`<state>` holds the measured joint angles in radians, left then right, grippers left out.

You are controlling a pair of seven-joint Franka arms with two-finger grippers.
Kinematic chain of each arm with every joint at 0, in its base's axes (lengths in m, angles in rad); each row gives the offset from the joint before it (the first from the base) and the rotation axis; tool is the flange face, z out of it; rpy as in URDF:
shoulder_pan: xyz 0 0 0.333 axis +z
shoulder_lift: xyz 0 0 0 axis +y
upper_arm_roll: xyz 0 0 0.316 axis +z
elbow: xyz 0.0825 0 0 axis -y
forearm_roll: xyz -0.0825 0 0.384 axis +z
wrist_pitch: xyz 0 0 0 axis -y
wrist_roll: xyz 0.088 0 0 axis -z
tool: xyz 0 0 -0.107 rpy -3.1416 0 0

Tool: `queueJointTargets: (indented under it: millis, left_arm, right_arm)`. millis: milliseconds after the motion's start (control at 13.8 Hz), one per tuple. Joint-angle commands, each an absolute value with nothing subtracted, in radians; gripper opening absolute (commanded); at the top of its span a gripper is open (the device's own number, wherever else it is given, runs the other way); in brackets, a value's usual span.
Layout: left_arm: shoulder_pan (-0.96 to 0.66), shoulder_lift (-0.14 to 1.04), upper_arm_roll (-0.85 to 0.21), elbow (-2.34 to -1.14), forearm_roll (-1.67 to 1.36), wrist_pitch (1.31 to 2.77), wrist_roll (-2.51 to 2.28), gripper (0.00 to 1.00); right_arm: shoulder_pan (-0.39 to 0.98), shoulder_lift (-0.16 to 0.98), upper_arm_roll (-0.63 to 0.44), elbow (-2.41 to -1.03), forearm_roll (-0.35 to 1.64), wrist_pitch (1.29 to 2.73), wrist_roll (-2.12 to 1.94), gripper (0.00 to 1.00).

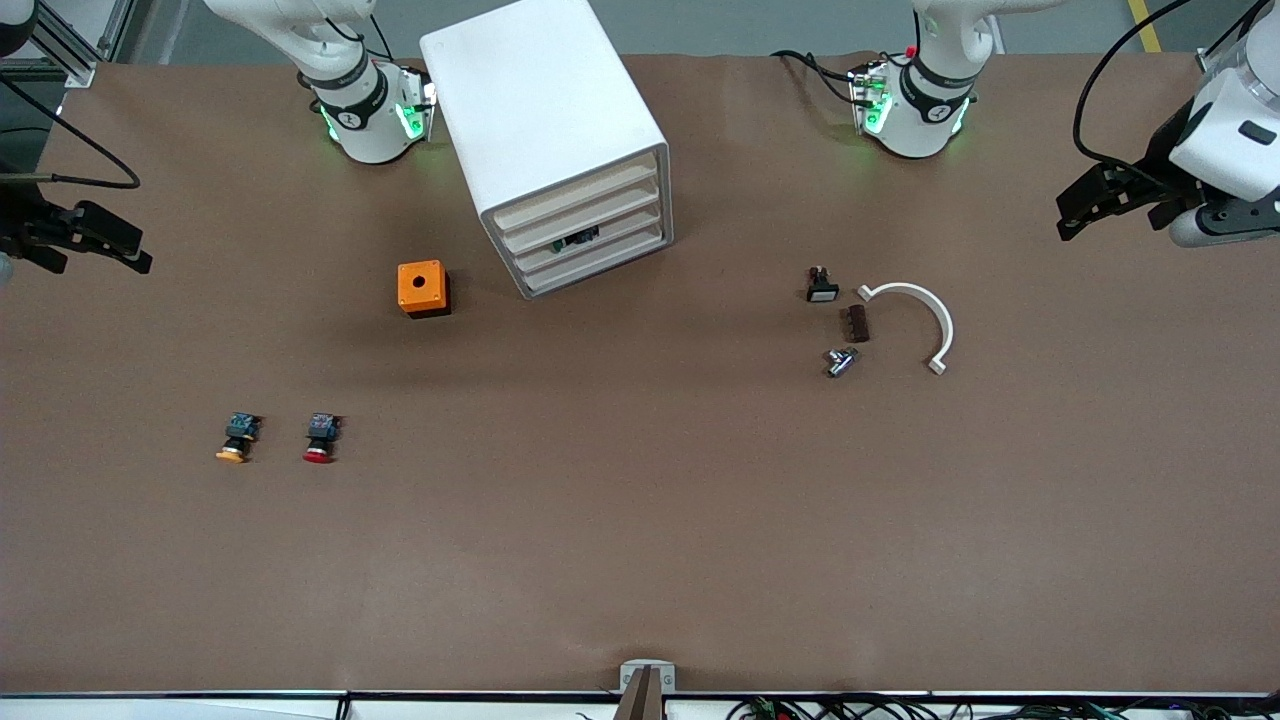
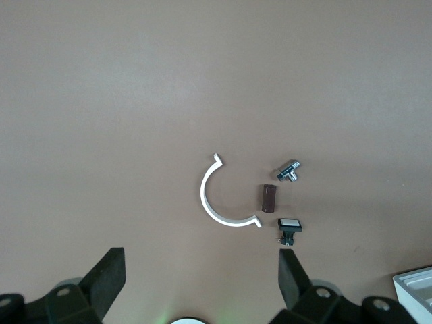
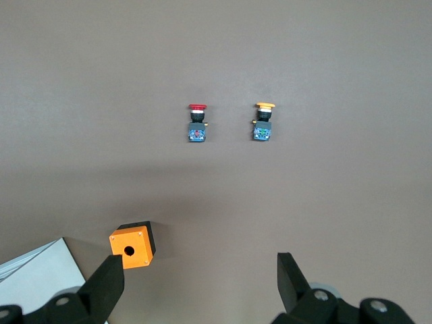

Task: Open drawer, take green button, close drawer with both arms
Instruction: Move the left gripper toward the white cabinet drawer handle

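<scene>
The white cabinet (image 1: 545, 120) stands near the robots' bases, between them, with four cream drawer fronts, all pushed in. A small dark part (image 1: 578, 240) peeks from the gap at the third drawer (image 1: 590, 245); I cannot tell what it is. The green button is hidden. My left gripper (image 1: 1065, 218) hangs open over the left arm's end of the table, its fingers (image 2: 108, 273) wide apart with nothing between them. My right gripper (image 1: 135, 250) hangs open over the right arm's end, its fingers (image 3: 108, 283) empty too.
An orange box with a hole (image 1: 422, 288) sits beside the cabinet. A yellow-capped button (image 1: 237, 438) and a red-capped one (image 1: 321, 438) lie nearer the camera. Toward the left arm's end lie a white curved clip (image 1: 945, 325), a brown block (image 1: 857, 323), a metal fitting (image 1: 840, 361) and a white-capped switch (image 1: 821, 287).
</scene>
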<state>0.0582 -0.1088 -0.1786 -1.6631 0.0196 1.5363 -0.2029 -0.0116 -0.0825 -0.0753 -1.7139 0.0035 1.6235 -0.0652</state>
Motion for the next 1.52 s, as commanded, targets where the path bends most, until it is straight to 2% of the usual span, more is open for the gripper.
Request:
queueJointTargets:
  millis: [0,363,653,870,1451]
  left_arm:
    - [0.069,-0.101,-0.184,-1.643,0.011,1.522,-0.186,1.00]
    - [0.074,-0.088,-0.183,-1.638,0.015,1.522,-0.176,1.00]
    - [0.063,-0.003,-0.189,-1.632,0.020,1.525,-0.182,1.00]
    - [0.058,0.064,-0.193,-1.646,0.006,1.600,-0.212,1.00]
    - [-0.130,0.334,-0.201,-1.638,-0.071,1.758,-0.935,1.00]
  right_arm:
    - [-0.009,-0.114,-0.078,-1.741,0.017,1.632,-0.075,1.00]
    - [-0.006,-0.114,-0.078,-1.741,0.017,1.632,-0.075,1.00]
    - [-0.005,-0.112,-0.078,-1.741,0.017,1.631,-0.074,1.00]
    - [-0.006,-0.112,-0.078,-1.738,0.018,1.629,-0.071,1.00]
    - [-0.003,-0.109,-0.077,-1.721,0.020,1.621,-0.058,1.00]
